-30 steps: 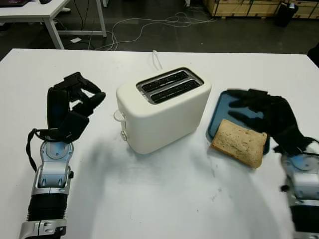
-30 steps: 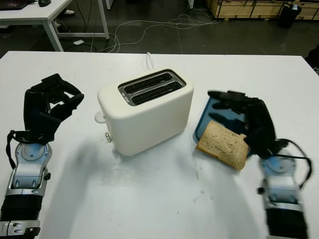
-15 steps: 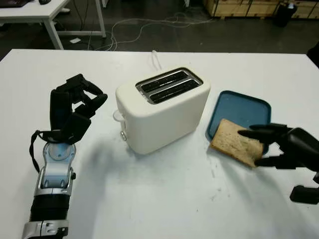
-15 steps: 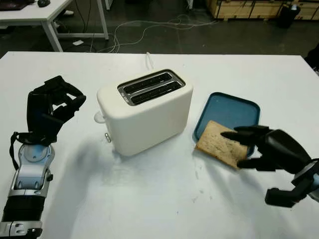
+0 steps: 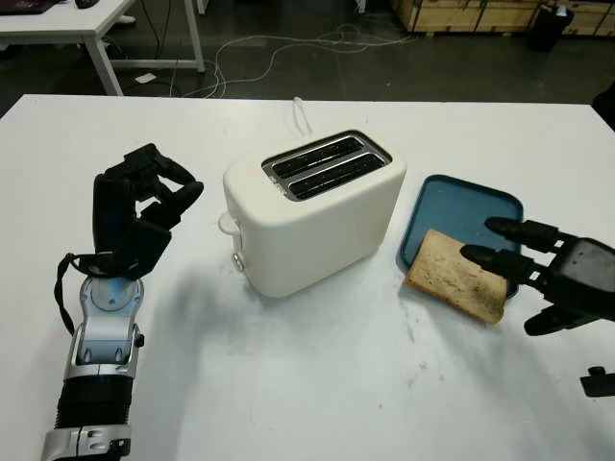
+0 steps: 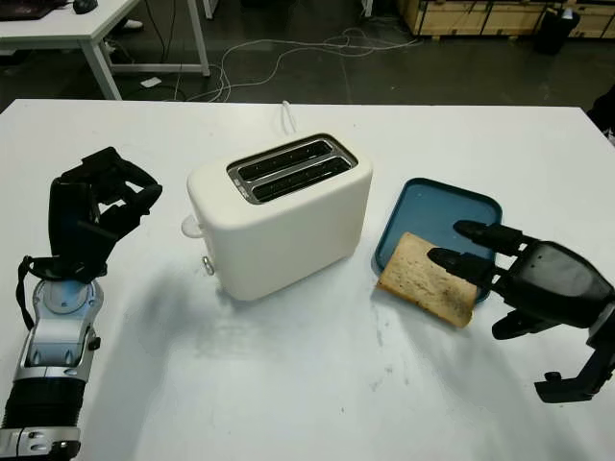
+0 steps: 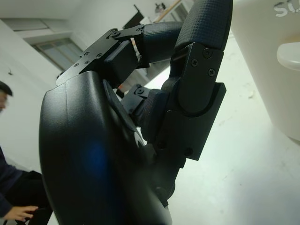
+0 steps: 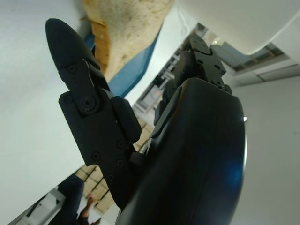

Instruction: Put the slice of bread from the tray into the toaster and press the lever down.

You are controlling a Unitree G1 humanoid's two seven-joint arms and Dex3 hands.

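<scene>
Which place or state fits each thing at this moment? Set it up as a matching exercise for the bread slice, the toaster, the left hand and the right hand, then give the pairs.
Things:
1. bread slice
2. toaster
3. left hand
4. right hand

Places or states:
A. raised beside the toaster's lever end, fingers curled, holding nothing
B. open, at the tray's near right edge, fingertips by the bread
C. half on the blue tray, its near corner hanging over the table
D. mid-table, both slots empty

Pairs: 1-C, 2-D, 3-A, 4-B
</scene>
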